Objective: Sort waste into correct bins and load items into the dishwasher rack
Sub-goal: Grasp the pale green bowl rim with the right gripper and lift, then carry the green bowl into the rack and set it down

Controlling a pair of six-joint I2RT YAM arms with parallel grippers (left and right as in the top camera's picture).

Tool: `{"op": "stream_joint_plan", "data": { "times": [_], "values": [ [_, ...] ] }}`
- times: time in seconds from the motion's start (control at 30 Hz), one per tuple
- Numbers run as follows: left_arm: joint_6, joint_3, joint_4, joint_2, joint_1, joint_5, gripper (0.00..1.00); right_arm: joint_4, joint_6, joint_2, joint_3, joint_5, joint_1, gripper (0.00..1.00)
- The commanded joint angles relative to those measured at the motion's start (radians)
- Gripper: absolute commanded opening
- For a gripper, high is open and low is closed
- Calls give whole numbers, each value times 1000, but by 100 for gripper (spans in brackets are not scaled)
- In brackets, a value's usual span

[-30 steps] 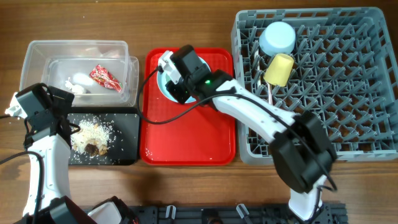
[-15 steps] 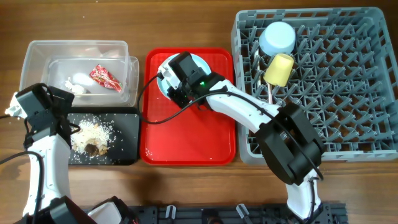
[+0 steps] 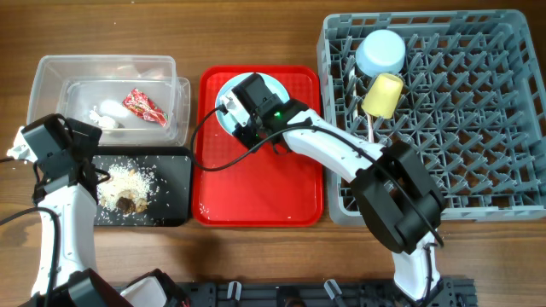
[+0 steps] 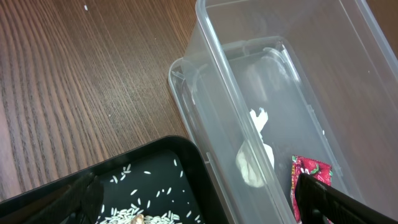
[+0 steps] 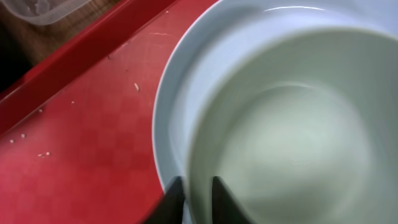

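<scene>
Right wrist: fingers (image 5: 173,194) pinch rim of pale green bowl (image 5: 292,143).

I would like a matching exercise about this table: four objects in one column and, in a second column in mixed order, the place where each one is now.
Objects
1. red printed snack wrapper
2. brownish crumbly food scraps
3. yellow plastic cup
4. pale green bowl

Places
A. in the large grey plastic dishwasher rack
B. on the light blue plate on the red plastic tray
C. in the clear rectangular plastic tub
D. on the shallow black rectangular tray

Pairs: 1-C, 2-D, 3-A, 4-B
</scene>
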Motion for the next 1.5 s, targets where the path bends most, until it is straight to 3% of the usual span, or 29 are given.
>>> {"op": "stream_joint_plan", "data": {
  "times": [0.0,0.13,0.33,0.57,0.77,1.0,1.17,1.47],
  "values": [
    [15,10,3,-11,5,-6,100,-4,11,10,17,10,0,4],
    [15,10,3,-11,5,-6,100,-23,84,-55,40,-34,0,4],
    [15,10,3,-11,5,-6,100,-72,208,-288,42,-59,-18,5],
    [15,10,3,-11,5,-6,100,-283,365,-570,42,-306,-190,4],
    [15,10,3,-11,5,-6,100,-460,355,-691,19,-780,-498,4],
    [15,10,3,-11,5,-6,100,-553,173,-700,-140,-1268,-809,4],
    [15,10,3,-11,5,-6,100,-536,96,-700,-325,-1368,-929,4],
    [16,10,3,-11,5,-6,100,-367,102,-700,-632,-1404,-1142,4]
  ]
}}
